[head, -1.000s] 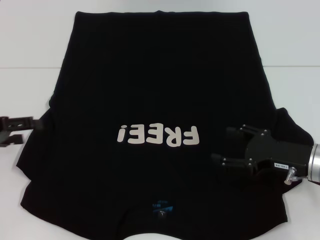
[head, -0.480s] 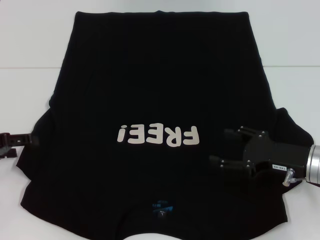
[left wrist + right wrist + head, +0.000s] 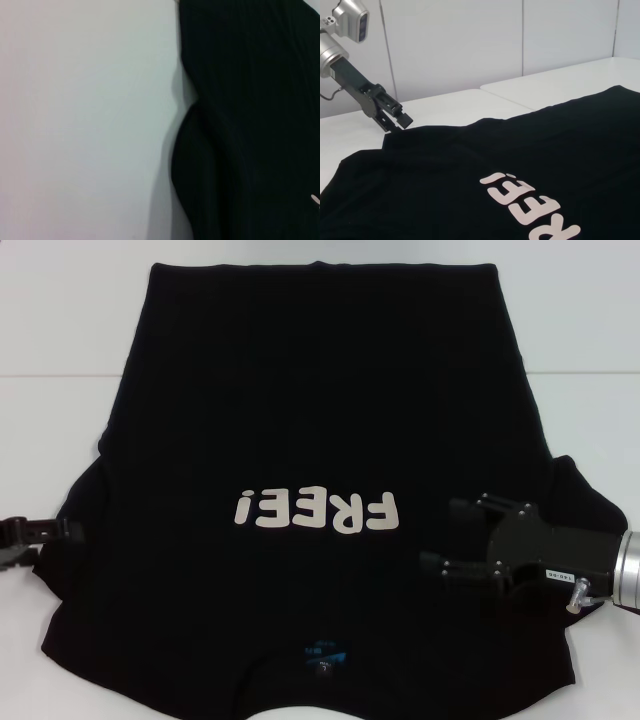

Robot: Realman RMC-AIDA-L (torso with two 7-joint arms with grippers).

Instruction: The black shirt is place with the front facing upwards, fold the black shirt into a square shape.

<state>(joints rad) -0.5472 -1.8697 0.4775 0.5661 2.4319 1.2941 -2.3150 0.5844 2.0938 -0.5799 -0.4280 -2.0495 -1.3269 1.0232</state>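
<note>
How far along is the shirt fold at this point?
Done: nothing; the large soft black FREE! T-shirt lies flat and unfolded on the white table. In hand: left gripper at one sleeve edge, right gripper over the other side. Left: every fold.

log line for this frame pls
phase: pre-fold, reaching sleeves | black shirt: flat on white table, print up, collar toward robot | left gripper: at left sleeve edge | right gripper: open, over right side of shirt body
</note>
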